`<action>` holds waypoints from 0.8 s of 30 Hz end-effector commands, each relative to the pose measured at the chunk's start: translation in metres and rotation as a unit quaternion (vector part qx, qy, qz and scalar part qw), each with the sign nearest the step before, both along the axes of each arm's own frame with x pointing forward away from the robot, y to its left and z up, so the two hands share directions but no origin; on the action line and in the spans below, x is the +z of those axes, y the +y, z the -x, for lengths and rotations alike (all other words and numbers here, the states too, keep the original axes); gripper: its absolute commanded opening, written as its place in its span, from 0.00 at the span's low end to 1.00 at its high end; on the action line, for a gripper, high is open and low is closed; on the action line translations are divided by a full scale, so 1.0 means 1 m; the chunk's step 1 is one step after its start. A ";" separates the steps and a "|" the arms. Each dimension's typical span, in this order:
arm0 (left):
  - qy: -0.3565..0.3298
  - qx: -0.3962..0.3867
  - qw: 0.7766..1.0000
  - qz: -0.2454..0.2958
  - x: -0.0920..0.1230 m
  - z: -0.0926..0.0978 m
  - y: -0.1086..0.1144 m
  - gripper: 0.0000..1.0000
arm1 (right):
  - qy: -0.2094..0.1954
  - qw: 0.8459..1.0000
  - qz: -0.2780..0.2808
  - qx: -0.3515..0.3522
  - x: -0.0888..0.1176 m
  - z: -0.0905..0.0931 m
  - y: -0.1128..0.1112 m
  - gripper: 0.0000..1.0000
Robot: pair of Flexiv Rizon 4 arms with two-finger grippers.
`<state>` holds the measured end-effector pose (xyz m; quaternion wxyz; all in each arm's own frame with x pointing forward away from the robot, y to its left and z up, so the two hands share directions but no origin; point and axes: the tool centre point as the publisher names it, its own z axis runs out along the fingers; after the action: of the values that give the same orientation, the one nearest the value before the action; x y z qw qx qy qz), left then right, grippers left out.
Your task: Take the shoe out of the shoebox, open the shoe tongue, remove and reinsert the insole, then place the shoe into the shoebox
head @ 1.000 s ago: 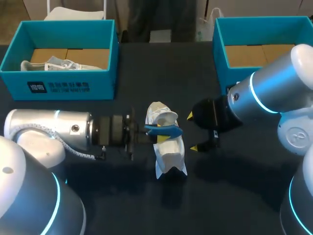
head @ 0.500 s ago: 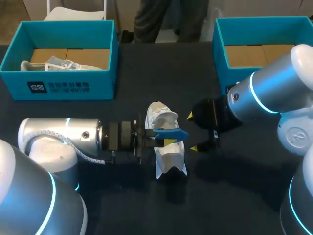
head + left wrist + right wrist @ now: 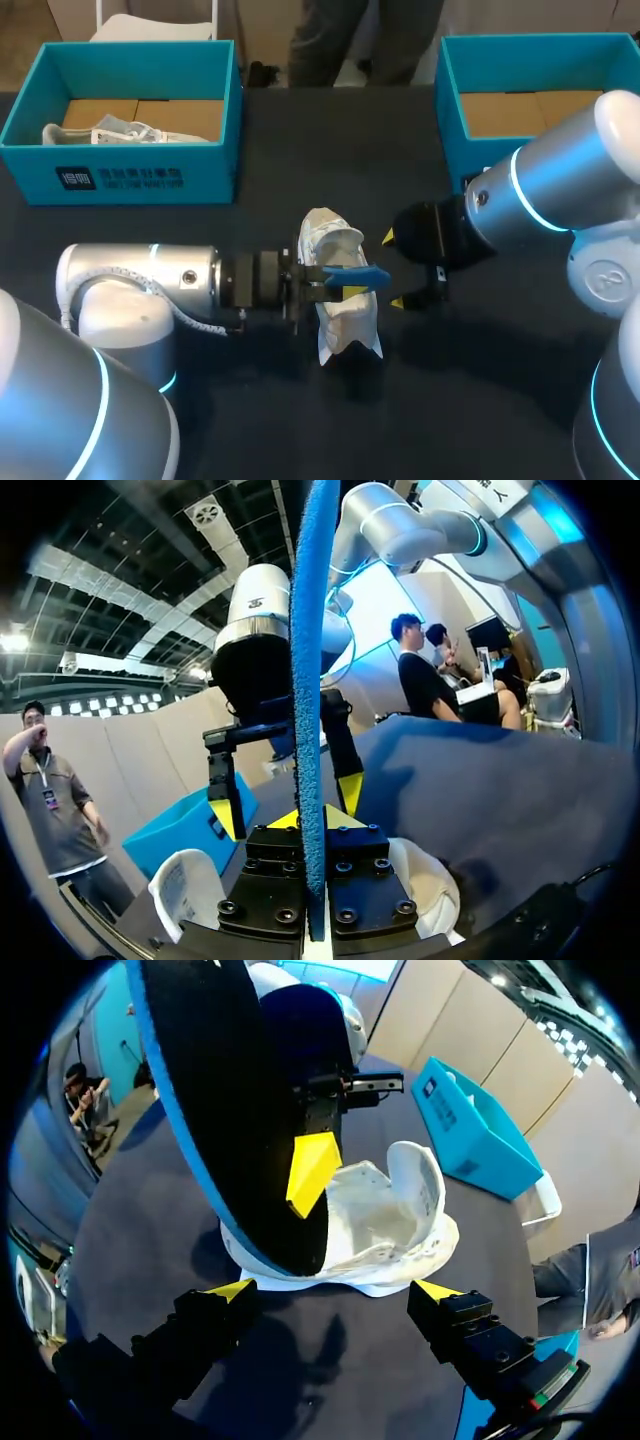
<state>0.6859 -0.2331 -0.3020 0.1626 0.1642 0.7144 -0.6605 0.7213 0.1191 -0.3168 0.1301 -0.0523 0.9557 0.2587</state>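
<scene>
The shoe is white, the insole blue and black, the shoeboxes teal.

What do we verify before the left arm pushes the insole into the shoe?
1. Left gripper shut on blue insole: ok.
2. Insole above white shoe: ok.
3. Shoe on table: ok.
4. Right gripper bracing shoe: not ok, fingers open beside it.
5. Tongue pulled open: cannot tell.
6. Insole toe-heel orientation: cannot tell.
</scene>
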 end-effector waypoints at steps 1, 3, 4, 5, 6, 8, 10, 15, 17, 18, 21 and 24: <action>-0.003 -0.002 1.000 0.004 -0.009 -0.007 -0.006 0.00 | -0.001 1.000 0.000 -0.001 -0.002 0.000 0.002 1.00; -0.005 -0.002 1.000 0.004 -0.013 -0.009 -0.006 0.00 | -0.001 1.000 0.000 -0.001 -0.002 0.000 0.002 1.00; -0.007 -0.004 1.000 0.005 -0.015 -0.010 -0.005 0.00 | -0.001 1.000 0.000 -0.001 -0.002 0.000 0.002 1.00; -0.007 -0.005 1.000 0.005 -0.015 -0.011 -0.005 0.00 | -0.001 1.000 0.000 -0.001 -0.002 0.000 0.002 1.00; -0.011 -0.004 1.000 0.006 -0.017 -0.012 -0.004 0.00 | -0.001 1.000 0.000 -0.001 -0.002 0.000 0.002 1.00; -0.013 -0.004 1.000 0.007 -0.020 -0.015 -0.003 0.00 | -0.001 1.000 0.000 -0.001 -0.002 0.000 0.002 1.00; -0.015 -0.003 1.000 0.009 -0.022 -0.017 -0.002 0.00 | -0.001 1.000 0.000 -0.001 -0.002 0.000 0.002 1.00; -0.024 -0.001 1.000 0.007 -0.028 -0.020 -0.001 0.00 | -0.001 1.000 0.000 -0.001 -0.002 0.000 0.002 1.00; -0.026 0.000 1.000 0.007 -0.028 -0.020 -0.001 0.00 | -0.001 1.000 0.000 -0.001 -0.002 0.000 0.002 1.00; -0.026 0.000 1.000 0.007 -0.028 -0.020 -0.001 0.00 | -0.001 1.000 0.000 -0.001 -0.002 0.000 0.002 1.00; -0.032 0.001 0.999 0.007 -0.027 -0.021 -0.001 0.00 | -0.001 1.000 0.000 -0.001 -0.002 0.000 0.002 1.00; -0.040 0.002 0.999 0.005 -0.029 -0.023 -0.001 0.00 | -0.001 1.000 0.000 -0.001 -0.002 0.000 0.002 1.00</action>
<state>0.7078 -0.2311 -0.3292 0.1928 0.1887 0.7046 -0.6564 0.7212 0.1190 -0.3168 0.1301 -0.0523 0.9557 0.2587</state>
